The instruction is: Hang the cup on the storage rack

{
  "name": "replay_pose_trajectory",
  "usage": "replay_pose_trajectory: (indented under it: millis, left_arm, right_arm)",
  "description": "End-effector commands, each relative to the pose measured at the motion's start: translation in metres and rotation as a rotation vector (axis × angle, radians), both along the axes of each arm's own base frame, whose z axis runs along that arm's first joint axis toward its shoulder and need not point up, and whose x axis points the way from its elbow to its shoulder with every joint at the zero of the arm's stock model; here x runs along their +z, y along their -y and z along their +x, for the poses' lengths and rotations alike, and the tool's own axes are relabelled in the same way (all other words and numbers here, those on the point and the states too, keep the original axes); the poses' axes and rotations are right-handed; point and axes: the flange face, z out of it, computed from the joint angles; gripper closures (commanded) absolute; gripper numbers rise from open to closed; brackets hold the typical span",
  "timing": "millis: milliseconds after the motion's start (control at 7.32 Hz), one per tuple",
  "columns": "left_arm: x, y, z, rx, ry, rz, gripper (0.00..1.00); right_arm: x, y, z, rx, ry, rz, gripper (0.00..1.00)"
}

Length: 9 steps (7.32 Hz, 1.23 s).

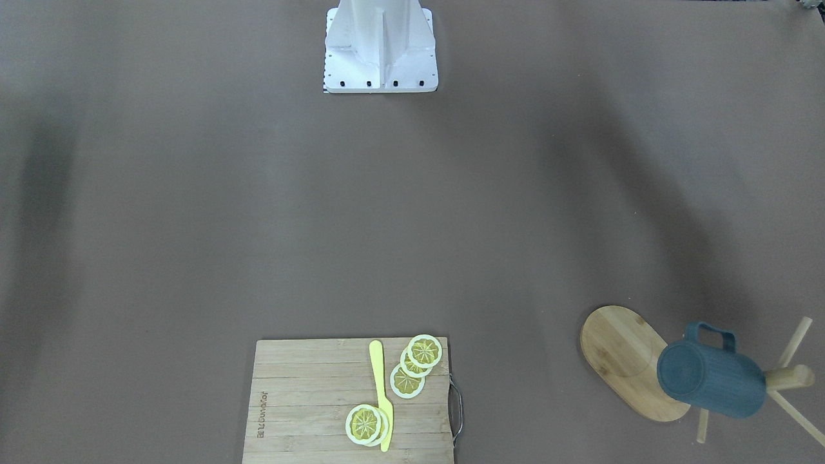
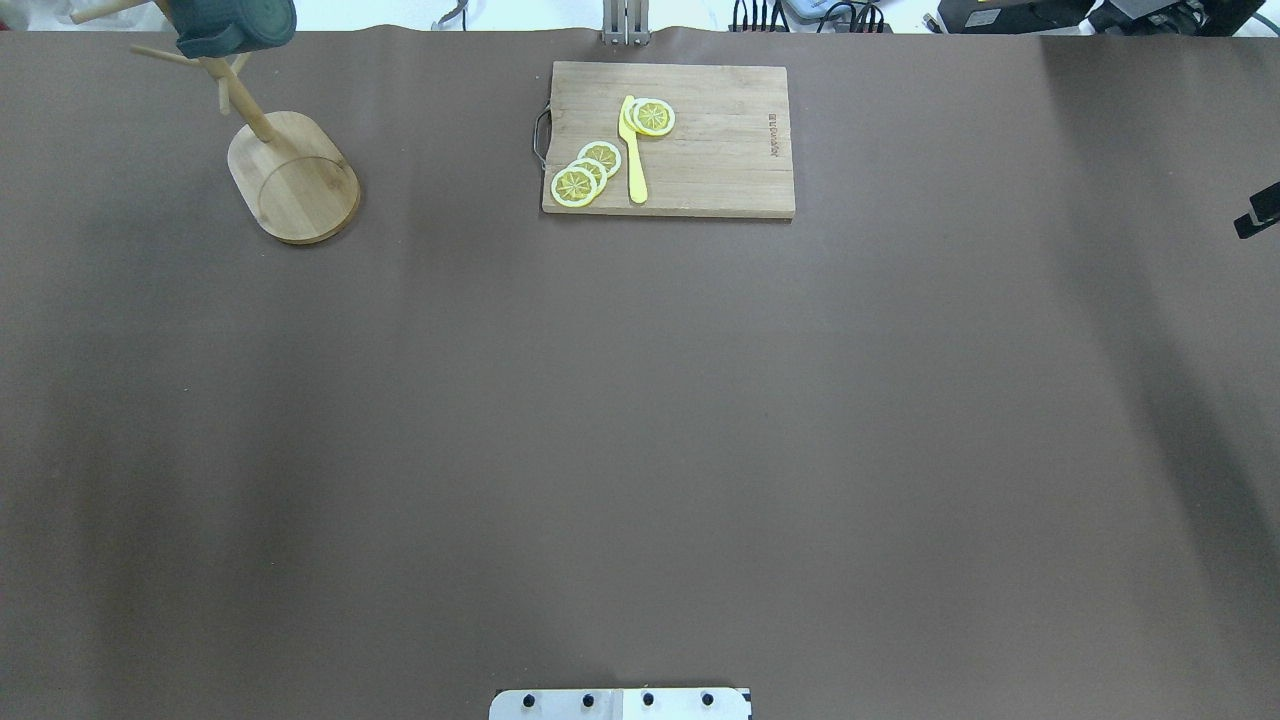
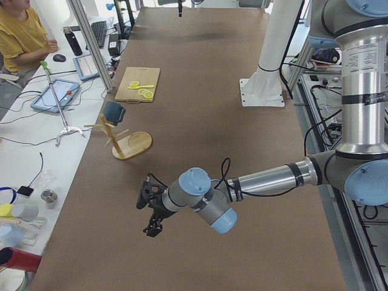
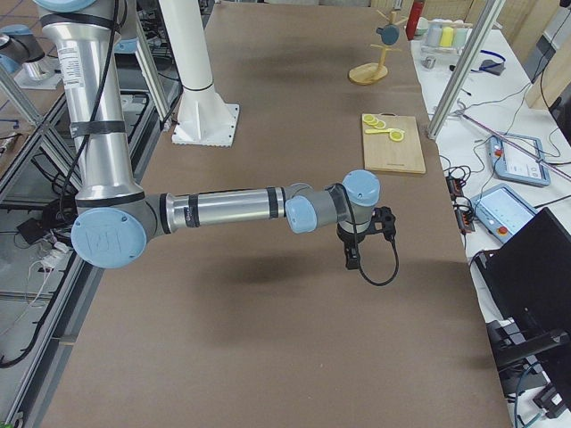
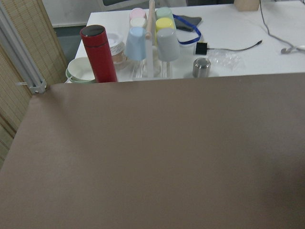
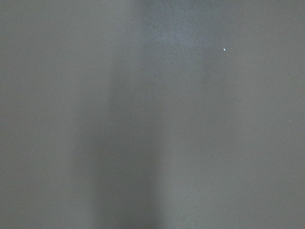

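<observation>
The dark slate-blue cup (image 1: 709,380) hangs tilted on a peg of the bamboo storage rack (image 1: 619,354), clear of the table. Both stand at the far left corner in the overhead view: cup (image 2: 235,25), rack (image 2: 295,185). They also show small in the side views: cup (image 3: 113,111), rack (image 3: 134,145). My left gripper (image 3: 151,225) hovers over bare table well away from the rack; it is open. My right gripper (image 4: 351,261) points down over bare table on the other side; only a black sliver (image 2: 1258,210) shows overhead, but it is open.
A wooden cutting board (image 1: 309,399) with lemon slices (image 1: 412,367) and a yellow knife (image 1: 381,393) lies at the far middle edge. The robot's white base (image 1: 380,58) is at the near edge. A red bottle (image 5: 98,52) and pastel cups stand on a side table beyond the table's far edge, toward the left.
</observation>
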Motion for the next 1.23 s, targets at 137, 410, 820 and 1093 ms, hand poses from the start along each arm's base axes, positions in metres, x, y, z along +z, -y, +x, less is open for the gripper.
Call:
replay_pose_trajectory:
  millis: [137, 410, 820, 1093]
  left_arm:
    - [-0.050, 0.007, 0.012, 0.123, -0.096, -0.197, 0.02]
    - [-0.065, 0.001, 0.026, 0.208, -0.253, -0.268, 0.02]
    - [-0.078, 0.000, 0.041, 0.298, -0.278, -0.236, 0.02]
    - [-0.068, -0.006, 0.054, 0.389, -0.237, -0.218, 0.02]
  right_arm:
    - [0.003, 0.000, 0.000, 0.000, -0.001, -0.004, 0.00]
    - [0.007, 0.000, 0.000, -0.001, -0.003, -0.012, 0.00]
    - [0.011, -0.001, 0.000, -0.004, -0.003, -0.019, 0.00]
    - [0.011, 0.000, -0.001, -0.008, 0.000, -0.017, 0.00]
